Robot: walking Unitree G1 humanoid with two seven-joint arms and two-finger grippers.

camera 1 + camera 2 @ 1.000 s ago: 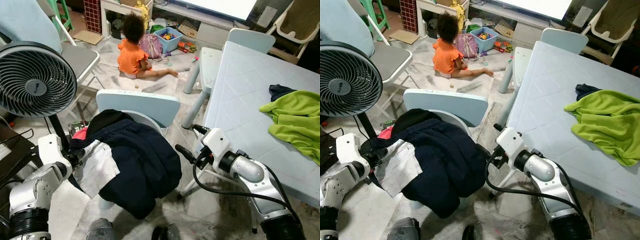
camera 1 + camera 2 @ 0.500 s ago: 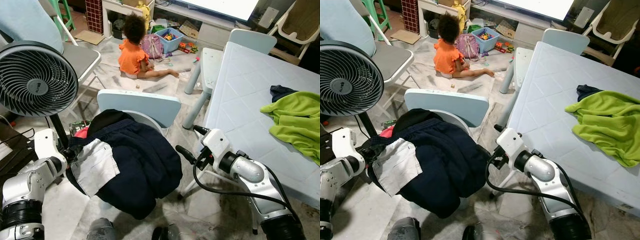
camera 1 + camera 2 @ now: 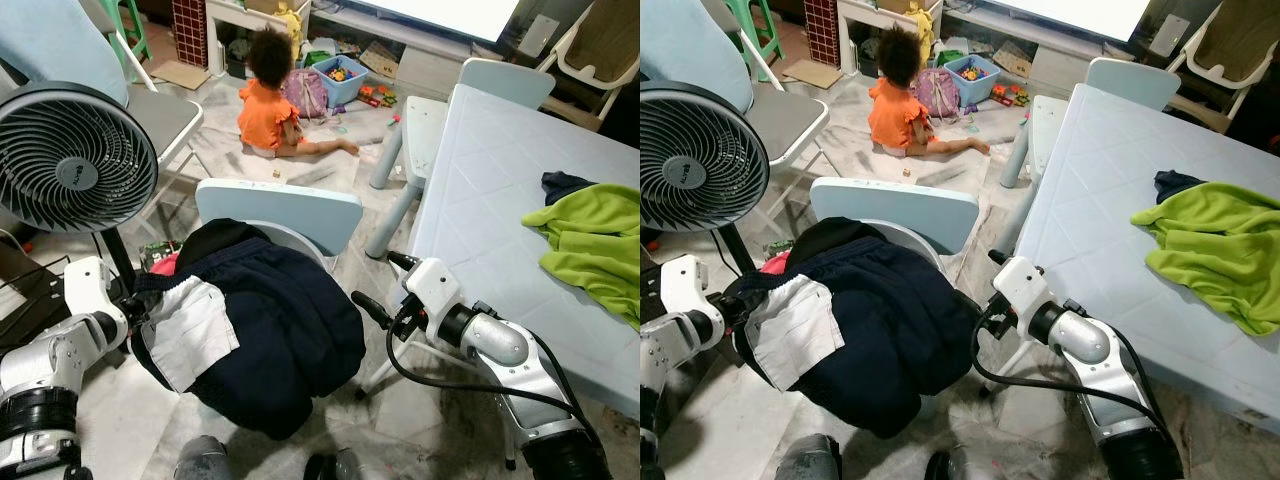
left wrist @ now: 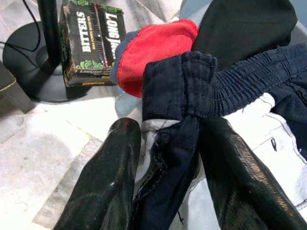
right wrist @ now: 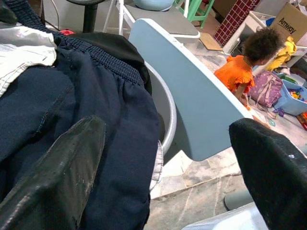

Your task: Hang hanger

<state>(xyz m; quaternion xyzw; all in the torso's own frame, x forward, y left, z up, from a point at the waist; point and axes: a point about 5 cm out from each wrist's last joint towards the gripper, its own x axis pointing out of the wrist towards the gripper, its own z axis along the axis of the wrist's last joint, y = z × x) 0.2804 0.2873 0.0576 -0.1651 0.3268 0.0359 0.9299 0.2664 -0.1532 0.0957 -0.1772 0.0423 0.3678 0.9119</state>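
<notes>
No hanger can be made out. A dark navy garment, soft and limp, is draped over a pale blue chair, white pocket lining turned out. It is judged light but floppy; the elastic waistband is the firmest place to be taken. That waistband is pinched between the left gripper fingers at the chair's left side, arm bent low. The right gripper is held wide, nothing in it, just beside the garment's right edge, near the table.
</notes>
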